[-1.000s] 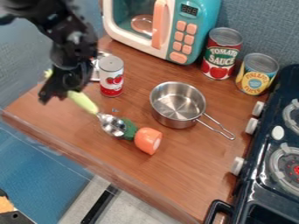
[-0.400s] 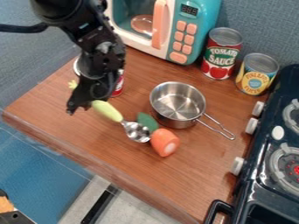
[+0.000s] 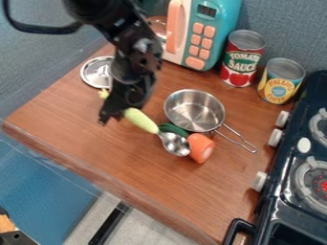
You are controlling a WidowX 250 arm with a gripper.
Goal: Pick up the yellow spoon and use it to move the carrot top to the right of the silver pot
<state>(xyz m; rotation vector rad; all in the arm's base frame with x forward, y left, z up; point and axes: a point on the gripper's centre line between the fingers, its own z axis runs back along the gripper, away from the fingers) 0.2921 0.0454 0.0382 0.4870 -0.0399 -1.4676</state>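
Observation:
The gripper point(image 3: 119, 112) hangs over the left-middle of the counter, shut on the yellow handle of the spoon point(image 3: 142, 120). That spoon slants down to the right, and its silver bowl lies against the carrot top point(image 3: 201, 148). The carrot top is an orange piece with a green end, partly covered by the spoon, below the silver pot point(image 3: 194, 110) and left of the pot's handle. Its green end is close beneath the pot's lower left rim; whether they touch I cannot tell.
A silver lid point(image 3: 97, 72) lies at the upper left. The toy microwave point(image 3: 203, 33), tomato can point(image 3: 242, 58) and yellow can point(image 3: 281, 81) stand along the back. A black stove point(image 3: 300, 158) is at the right. The pot's wire handle point(image 3: 237, 139) sticks out lower right.
The gripper and spoon have moved to the right, and the carrot top has slid right with the spoon's bowl against it. The pot has stayed in place.

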